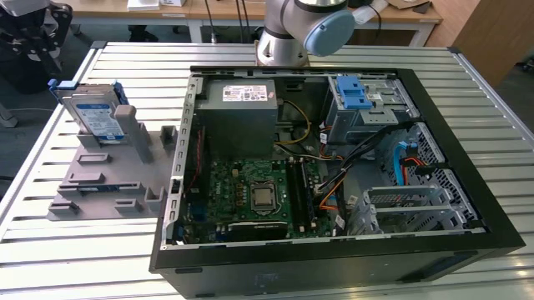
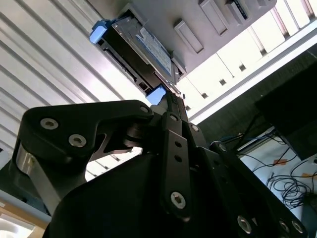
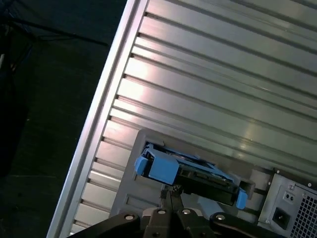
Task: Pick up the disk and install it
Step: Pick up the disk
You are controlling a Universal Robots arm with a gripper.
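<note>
Slatted metal surface (image 1: 75, 256), exterior view: the disk (image 1: 94, 115) stands on edge in a grey stand (image 1: 100, 172) at the exterior view's left. Second wrist view: the gripper (image 2: 170, 95) overlaps the disk's blue corner. First wrist view: jaws pinched together, empty; contact unclear.

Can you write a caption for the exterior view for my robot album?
The disk stands on edge in a grey holder on the slatted table, beside an open computer case.

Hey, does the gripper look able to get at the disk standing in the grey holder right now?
Probably yes: the gripper sits right by the disk, whose blue-framed top edge stands free above the grey holder, nothing between.
</note>
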